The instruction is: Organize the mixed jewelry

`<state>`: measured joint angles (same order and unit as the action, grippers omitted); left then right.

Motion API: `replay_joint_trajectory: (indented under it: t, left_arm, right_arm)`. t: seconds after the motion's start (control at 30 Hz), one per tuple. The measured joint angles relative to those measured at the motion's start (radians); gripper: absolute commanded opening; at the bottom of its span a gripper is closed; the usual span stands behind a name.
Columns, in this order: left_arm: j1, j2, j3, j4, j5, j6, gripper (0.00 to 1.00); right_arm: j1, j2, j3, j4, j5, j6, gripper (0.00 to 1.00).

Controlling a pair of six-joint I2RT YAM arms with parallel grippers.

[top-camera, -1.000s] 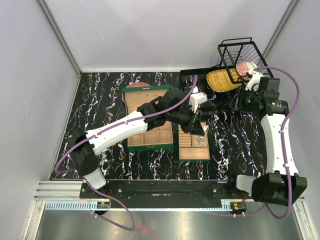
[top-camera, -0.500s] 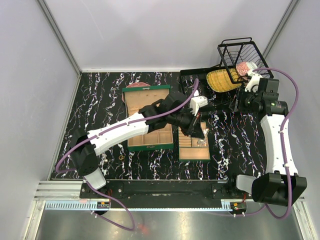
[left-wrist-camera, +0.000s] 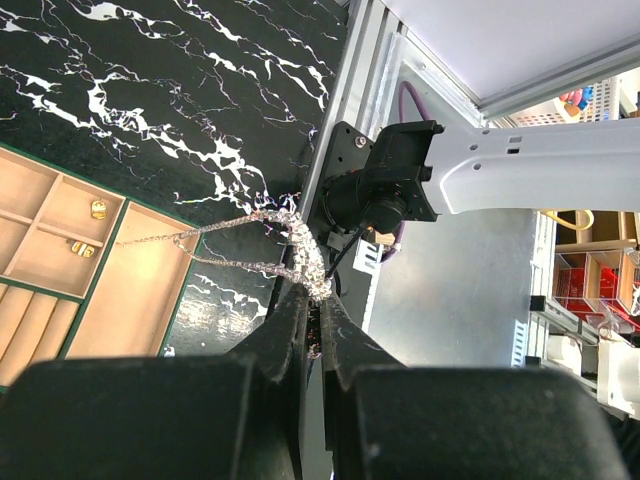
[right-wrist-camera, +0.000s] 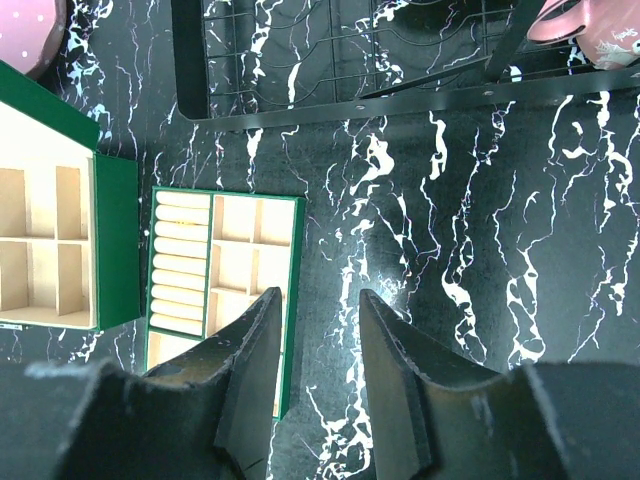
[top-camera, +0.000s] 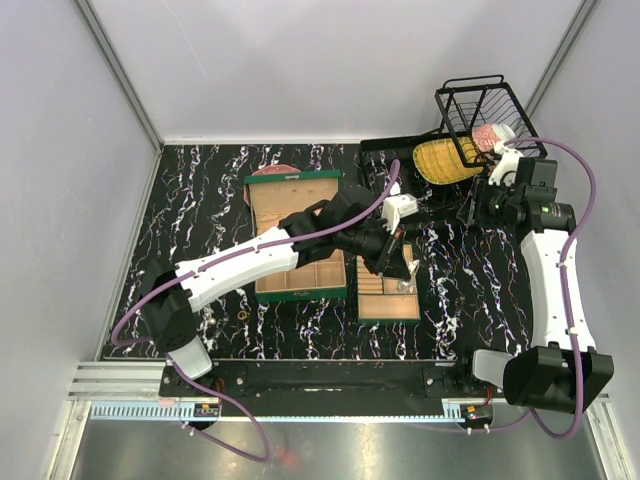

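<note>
A silvery chain necklace (left-wrist-camera: 285,235) is pinched in the nearly shut left jaws and dangles, bunched, over the edge of the matte tan divided tray (left-wrist-camera: 130,300). Its fine, slippery links could be snagged on a divider, or dropped onto the glossy marbled desk (left-wrist-camera: 150,90). The right jaws are seen half open, with nothing between them.

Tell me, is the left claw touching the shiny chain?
Touching. The left wrist view shows the left gripper with its jaws shut on the silvery chain, which trails out from between the tips.
</note>
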<state>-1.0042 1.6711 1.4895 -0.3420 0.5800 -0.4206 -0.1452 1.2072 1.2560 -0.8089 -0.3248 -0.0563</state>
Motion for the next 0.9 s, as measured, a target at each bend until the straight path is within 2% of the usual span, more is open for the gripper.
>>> replay_joint_trajectory:
  t: [0.9]
  left_arm:
    - [-0.024,0.049,0.003,0.037,0.012,-0.032,0.0]
  right_arm:
    - [0.0,-0.021,-0.05,0.003,-0.001,-0.018,0.43]
